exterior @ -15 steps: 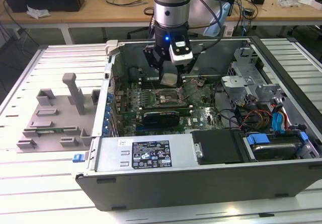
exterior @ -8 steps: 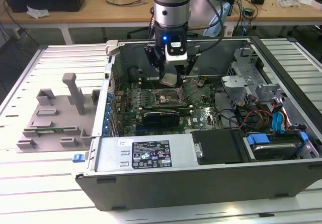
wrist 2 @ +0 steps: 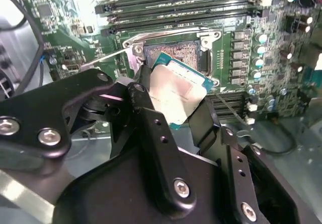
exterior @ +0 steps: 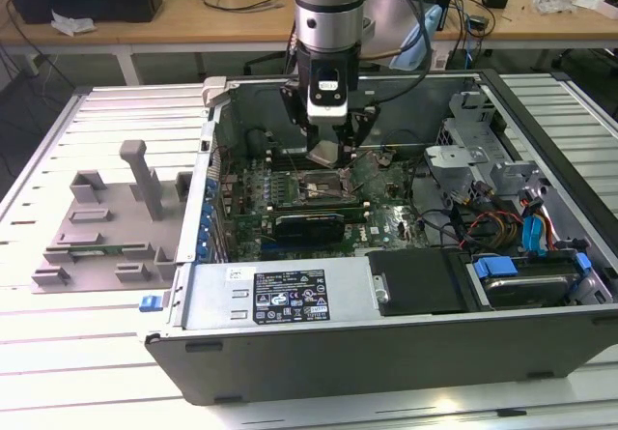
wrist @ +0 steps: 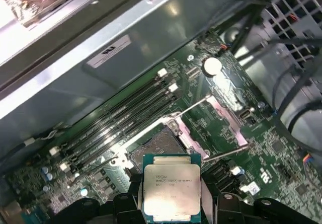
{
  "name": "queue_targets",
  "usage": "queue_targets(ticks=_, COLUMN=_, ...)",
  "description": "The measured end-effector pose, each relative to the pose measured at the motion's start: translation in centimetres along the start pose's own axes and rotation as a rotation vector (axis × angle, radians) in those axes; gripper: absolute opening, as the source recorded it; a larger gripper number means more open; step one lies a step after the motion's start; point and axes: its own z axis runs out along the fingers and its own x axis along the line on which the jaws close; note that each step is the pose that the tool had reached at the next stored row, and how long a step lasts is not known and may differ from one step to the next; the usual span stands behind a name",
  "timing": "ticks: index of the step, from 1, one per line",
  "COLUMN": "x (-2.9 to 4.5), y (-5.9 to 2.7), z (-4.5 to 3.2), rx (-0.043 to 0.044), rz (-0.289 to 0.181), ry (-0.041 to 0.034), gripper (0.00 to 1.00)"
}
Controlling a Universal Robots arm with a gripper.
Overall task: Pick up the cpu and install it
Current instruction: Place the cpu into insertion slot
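- The cpu [wrist: 172,189], a small flat square chip with a silver-grey metal top and a thin green rim, is clamped between my two black fingers [wrist 2: 146,90] by opposite edges.
- My gripper [wrist: 172,200] is closed on that chip, and nothing else touches the chip.
- In the exterior view the chip hangs inside the open grey computer case [exterior: 386,343], above the square open socket [exterior: 323,190] on the green motherboard [exterior: 386,219] and apart from it.
- The socket's metal load frame [wrist 2: 132,53] stands open, its thin wire levers [wrist: 193,104] are swung out, and the contact bed [wrist: 153,148] is bare.
- Rows of long black memory slots [wrist: 121,118] lie just beside the socket on its far side.
- A grey plastic fixture tray [exterior: 106,227] sits on the slatted white table [exterior: 97,372], well apart at the exterior view's left of the case.
- Judgement: the pick-up is done and the install step is in hand, with the chip not yet seated.
- In both wrist views the chip's edges run at an angle to the socket's edges.
- Seating therefore calls for squaring the chip to the socket, matching its keyed corner, and a level, gentle descent clear of the frame and levers.
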Motion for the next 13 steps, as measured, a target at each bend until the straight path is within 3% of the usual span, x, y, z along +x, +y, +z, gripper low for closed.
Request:
queue_targets(ticks=7, x=0.00, y=0.00, z=0.02, rx=0.0013, rz=0.132, ry=-0.0060, gripper=0.55)
queue_targets(ticks=10, x=0.00, y=0.00, z=0.03, rx=0.0025, rz=0.249, ry=-0.0114, gripper=0.55)
queue_targets(ticks=13, x=0.00, y=0.00, z=0.04, rx=0.0031, rz=0.320, ry=-0.0147, gripper=0.55)
